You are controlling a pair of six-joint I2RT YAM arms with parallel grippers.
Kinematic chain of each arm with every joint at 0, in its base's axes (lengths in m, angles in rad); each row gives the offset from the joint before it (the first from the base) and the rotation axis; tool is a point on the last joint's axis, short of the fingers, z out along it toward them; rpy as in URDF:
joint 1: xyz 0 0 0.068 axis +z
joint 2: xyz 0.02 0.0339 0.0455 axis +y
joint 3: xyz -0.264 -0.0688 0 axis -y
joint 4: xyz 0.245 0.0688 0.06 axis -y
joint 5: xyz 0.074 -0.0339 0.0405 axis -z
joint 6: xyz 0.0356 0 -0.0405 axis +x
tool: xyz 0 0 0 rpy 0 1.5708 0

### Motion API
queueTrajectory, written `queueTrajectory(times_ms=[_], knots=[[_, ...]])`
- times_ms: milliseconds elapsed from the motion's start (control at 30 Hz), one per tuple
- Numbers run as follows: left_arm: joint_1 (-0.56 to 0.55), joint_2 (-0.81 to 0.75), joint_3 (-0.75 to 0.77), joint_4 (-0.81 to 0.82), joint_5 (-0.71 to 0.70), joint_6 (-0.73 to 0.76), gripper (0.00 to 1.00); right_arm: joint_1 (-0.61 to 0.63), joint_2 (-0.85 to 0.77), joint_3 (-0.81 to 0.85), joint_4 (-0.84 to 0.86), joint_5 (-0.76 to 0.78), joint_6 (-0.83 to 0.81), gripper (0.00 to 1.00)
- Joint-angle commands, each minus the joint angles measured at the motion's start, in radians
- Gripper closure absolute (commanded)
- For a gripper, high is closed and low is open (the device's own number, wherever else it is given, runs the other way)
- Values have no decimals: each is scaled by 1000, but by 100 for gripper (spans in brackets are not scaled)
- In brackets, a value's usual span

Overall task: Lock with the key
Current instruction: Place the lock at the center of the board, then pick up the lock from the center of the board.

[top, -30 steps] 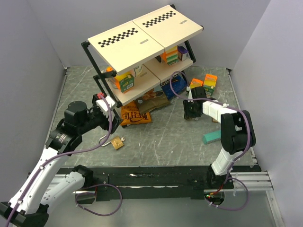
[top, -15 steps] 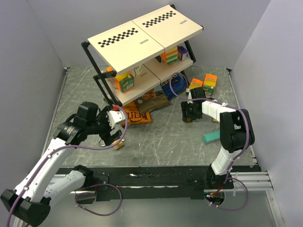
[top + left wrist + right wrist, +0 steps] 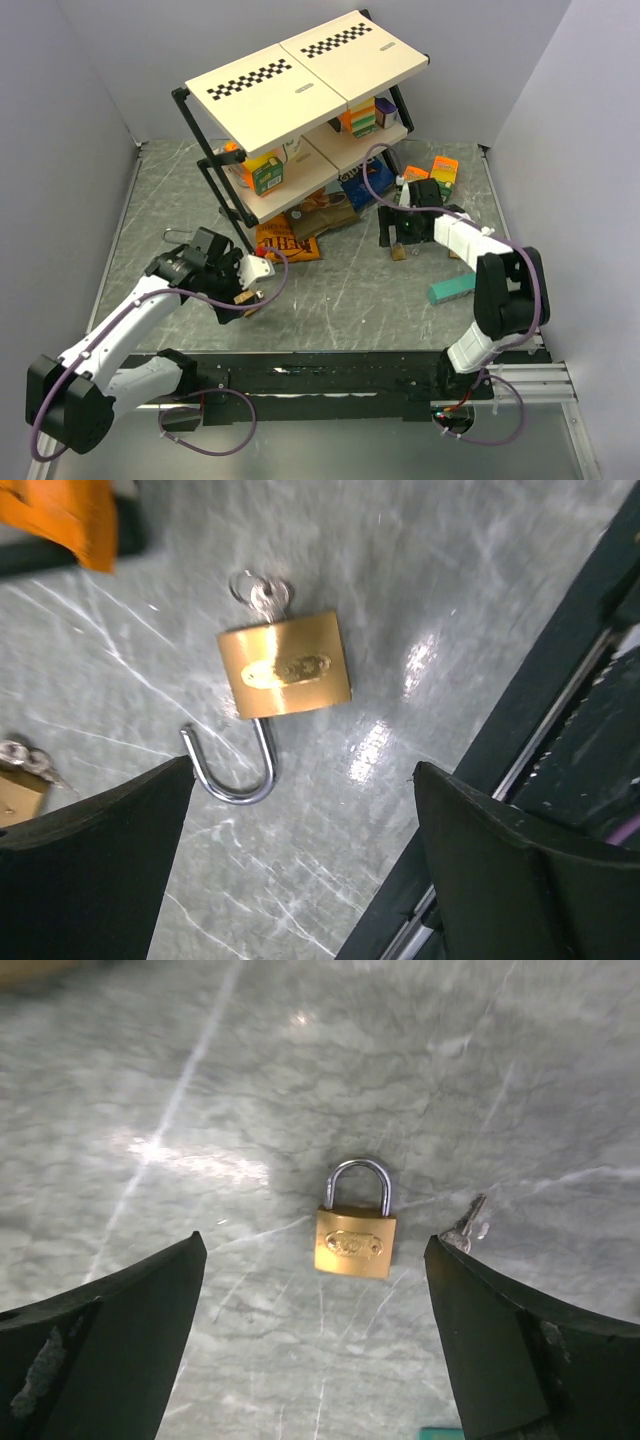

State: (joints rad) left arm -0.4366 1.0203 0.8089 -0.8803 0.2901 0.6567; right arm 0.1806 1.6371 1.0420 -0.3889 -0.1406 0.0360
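A brass padlock [image 3: 285, 665] lies flat on the table with its shackle [image 3: 232, 773] swung open and a key [image 3: 263, 593] on a ring in its keyhole. My left gripper [image 3: 302, 772] hovers open over it, the shackle's bend by the left fingertip. In the top view this gripper [image 3: 240, 283] covers most of that padlock [image 3: 243, 297]. A second brass padlock [image 3: 355, 1241], shackle closed, lies between the open fingers of my right gripper [image 3: 315, 1244]. A loose key [image 3: 466, 1224] rests beside it, at the right fingertip. From above, that padlock [image 3: 399, 253] sits just below the right gripper [image 3: 398, 236].
A two-tier black shelf rack [image 3: 300, 90] with cartons stands at the back, an orange snack bag [image 3: 285, 243] at its foot. A teal block [image 3: 451, 289] lies right of centre. The black rail [image 3: 540, 710] runs along the near edge. Another small brass piece [image 3: 14, 788] shows at the left wrist view's edge.
My left arm swung down and toward the near edge until it came over the open padlock. The right gripper opened wide, and the closed padlock and key now lie free under it.
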Motion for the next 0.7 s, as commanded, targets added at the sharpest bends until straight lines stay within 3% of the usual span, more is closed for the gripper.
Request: queueTrajectory(times_ms=[0,567,667], knots=[[-24,41,-60,102,-81,26,4,3,-143,9,21,-28,-28,1],[-83,332,-134,354,-144,-71,1,30,-329,-20,-33,-10,-143,1],[-102,360,-145,368,-143,-86,6,28,-338,-19,-41,1,-157,1]])
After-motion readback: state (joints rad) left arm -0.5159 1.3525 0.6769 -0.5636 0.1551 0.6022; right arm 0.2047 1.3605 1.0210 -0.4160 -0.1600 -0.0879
